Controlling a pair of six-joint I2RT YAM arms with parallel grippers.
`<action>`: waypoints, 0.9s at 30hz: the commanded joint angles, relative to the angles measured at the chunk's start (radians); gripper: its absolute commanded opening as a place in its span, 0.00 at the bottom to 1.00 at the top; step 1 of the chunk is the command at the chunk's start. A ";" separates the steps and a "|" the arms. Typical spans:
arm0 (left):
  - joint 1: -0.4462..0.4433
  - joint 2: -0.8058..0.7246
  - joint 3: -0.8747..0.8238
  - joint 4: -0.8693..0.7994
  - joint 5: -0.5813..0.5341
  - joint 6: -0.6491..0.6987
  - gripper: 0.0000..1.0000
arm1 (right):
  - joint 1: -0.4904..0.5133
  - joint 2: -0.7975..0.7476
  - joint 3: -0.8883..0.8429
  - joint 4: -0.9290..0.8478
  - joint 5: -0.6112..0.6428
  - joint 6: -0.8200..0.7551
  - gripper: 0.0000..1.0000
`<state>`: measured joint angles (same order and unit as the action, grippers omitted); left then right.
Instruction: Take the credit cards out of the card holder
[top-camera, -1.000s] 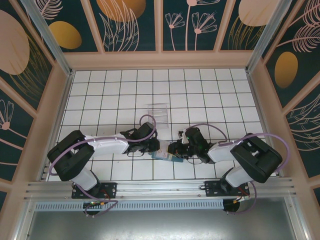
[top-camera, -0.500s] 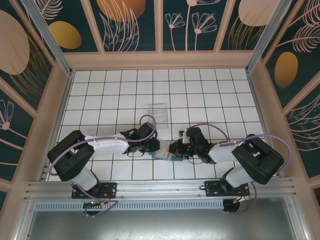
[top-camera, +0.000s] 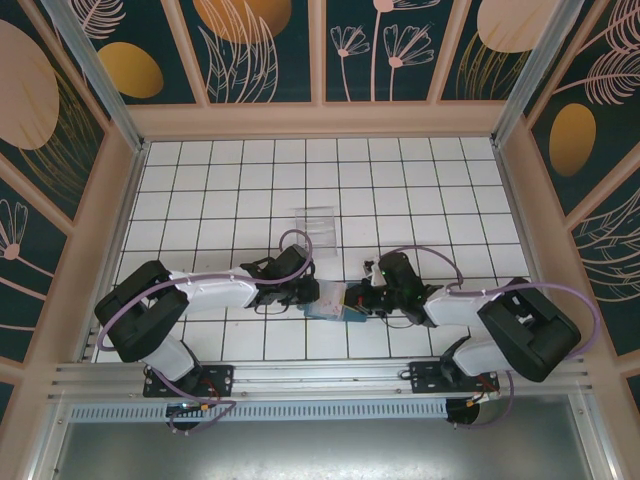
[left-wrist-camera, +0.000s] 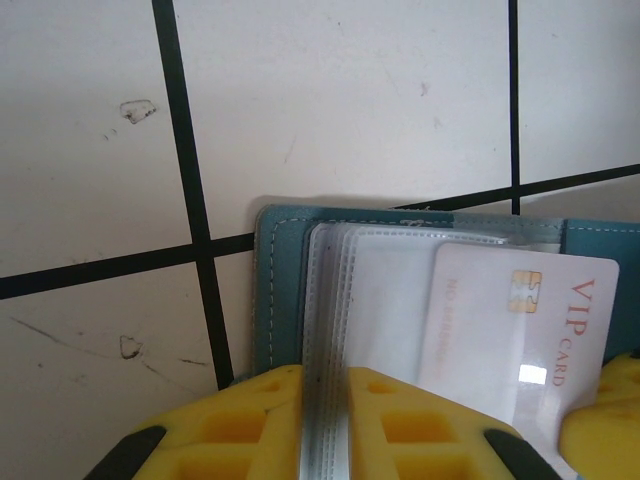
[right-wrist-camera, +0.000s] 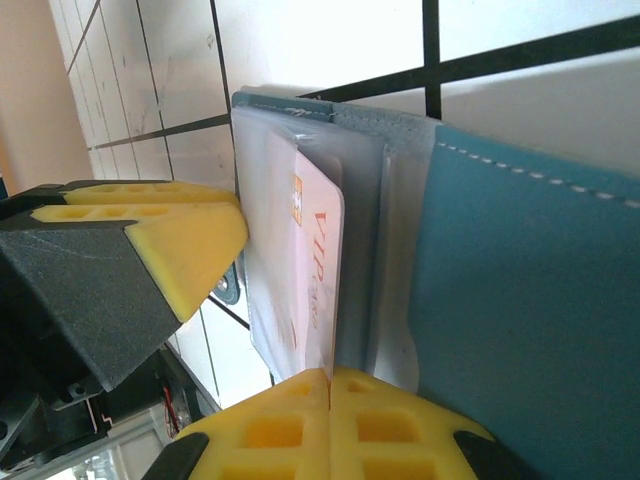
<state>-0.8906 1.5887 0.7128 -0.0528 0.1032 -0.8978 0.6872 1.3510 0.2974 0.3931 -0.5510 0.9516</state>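
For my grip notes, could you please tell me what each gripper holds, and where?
The left gripper clamps the card holder by its clear sleeves; right gripper pinches the VIP card by one edge.

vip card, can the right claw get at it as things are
Probably yes: the right claw looks shut on an edge of the vip card, which sticks out of the clear sleeves of the wallet.

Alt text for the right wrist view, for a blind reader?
The right hand pinches the end of a white VIP credit card sticking out of the open teal card holder. The left hand presses against the holder's clear sleeves.
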 joint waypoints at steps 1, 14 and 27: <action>-0.006 0.033 -0.029 -0.171 -0.031 0.024 0.18 | -0.017 -0.033 0.000 -0.089 0.020 -0.046 0.01; -0.006 -0.010 -0.033 -0.179 -0.050 0.000 0.18 | -0.073 -0.212 0.122 -0.461 0.089 -0.190 0.00; -0.006 -0.108 -0.108 -0.139 -0.065 -0.067 0.19 | -0.135 -0.059 0.536 -0.765 0.227 -0.729 0.00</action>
<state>-0.8932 1.4906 0.6418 -0.1024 0.0654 -0.9394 0.5571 1.2495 0.7403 -0.2665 -0.3904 0.4408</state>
